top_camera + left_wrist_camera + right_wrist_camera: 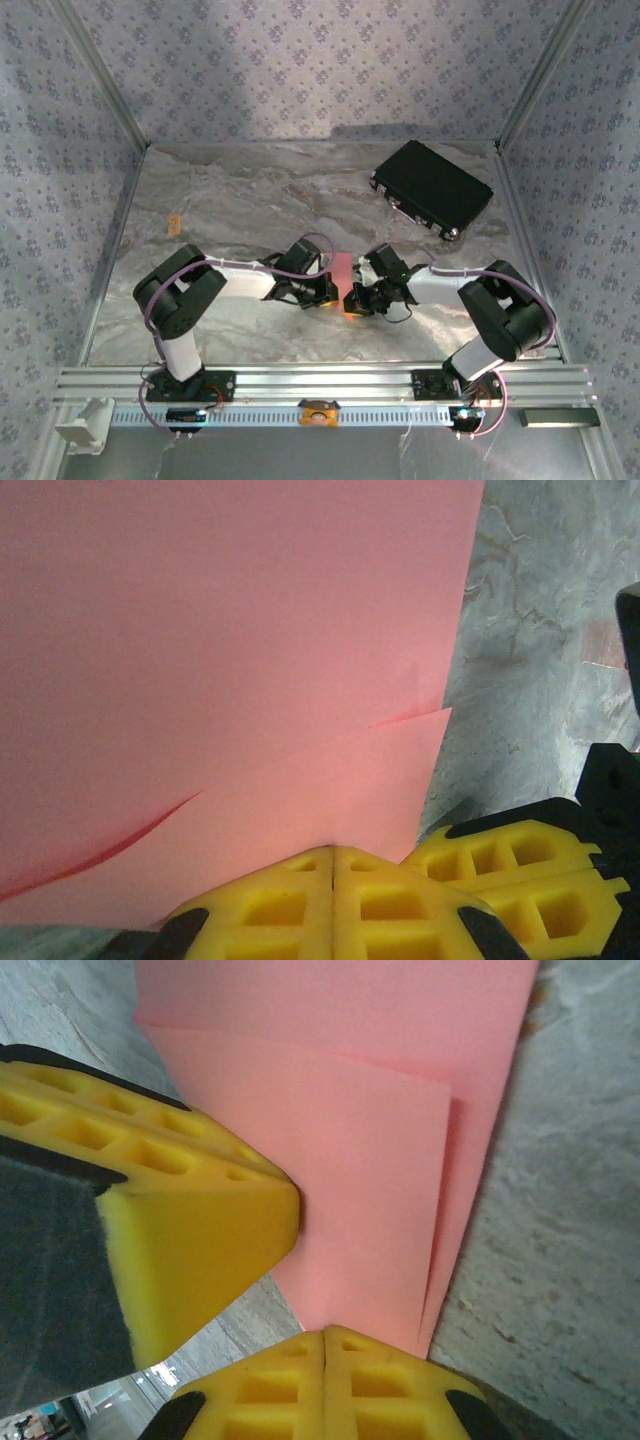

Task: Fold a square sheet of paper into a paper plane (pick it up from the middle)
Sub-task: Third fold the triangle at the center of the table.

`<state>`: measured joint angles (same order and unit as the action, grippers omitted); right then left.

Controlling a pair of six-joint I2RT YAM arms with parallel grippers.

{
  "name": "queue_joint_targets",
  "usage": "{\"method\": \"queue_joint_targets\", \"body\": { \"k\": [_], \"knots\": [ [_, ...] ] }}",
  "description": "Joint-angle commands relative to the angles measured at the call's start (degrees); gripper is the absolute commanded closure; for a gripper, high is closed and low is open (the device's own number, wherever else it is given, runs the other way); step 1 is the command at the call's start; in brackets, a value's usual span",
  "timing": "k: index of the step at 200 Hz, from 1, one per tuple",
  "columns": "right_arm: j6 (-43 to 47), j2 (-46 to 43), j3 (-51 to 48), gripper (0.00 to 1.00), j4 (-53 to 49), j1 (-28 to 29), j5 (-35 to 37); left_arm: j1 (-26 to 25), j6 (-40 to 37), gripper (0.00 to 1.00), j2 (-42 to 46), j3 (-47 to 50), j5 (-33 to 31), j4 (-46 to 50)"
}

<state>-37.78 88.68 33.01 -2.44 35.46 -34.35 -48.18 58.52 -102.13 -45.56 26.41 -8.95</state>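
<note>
Since the thin salmon-pink sheet of paper [342, 268] shows overlapping layers with offset edges, the task looks to be among its middle folds: not a flat square, not yet a pointed dart. The next move probably calls for one pincer to pin the layers while the other lets go and takes a free edge, without the layers slipping out of line. The sheet sits between the two arms over the near middle of the grey marbled tabletop [230, 200], well apart from the black rectangular case [432, 188]; whether it rests on the surface I cannot tell. The left pincer [333, 865] has its yellow foam fingers pressed together, the sheet's near edge running into the seam, so it appears clamped on the paper. The right pincer [325, 1345], just beside it, is likewise fully closed on that same edge.
</note>
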Motion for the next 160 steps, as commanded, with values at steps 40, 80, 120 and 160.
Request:
{"method": "queue_joint_targets", "body": {
  "k": [40, 80, 120, 160],
  "knots": [
    [0.3, 0.2, -1.7, 1.00, -4.4, -0.5, 3.8, 3.6, -2.2, 0.92, -0.1, 1.1, -3.0, 2.9],
    [0.5, -0.1, -1.7, 1.00, -4.3, -0.4, 4.0, 5.5, -3.1, 0.92, 0.6, 1.2, -3.6, 3.0],
    [0.6, -0.4, -1.8, 1.00, -4.7, -0.5, 4.0, 8.4, -4.3, 0.91, 0.9, 2.0, -2.9, 2.5],
    [0.7, -1.2, -1.9, 1.00, -4.8, -0.5, 4.2, 10.9, -5.7, 0.92, 0.5, 1.2, -3.9, 7.6]
  ]
}}
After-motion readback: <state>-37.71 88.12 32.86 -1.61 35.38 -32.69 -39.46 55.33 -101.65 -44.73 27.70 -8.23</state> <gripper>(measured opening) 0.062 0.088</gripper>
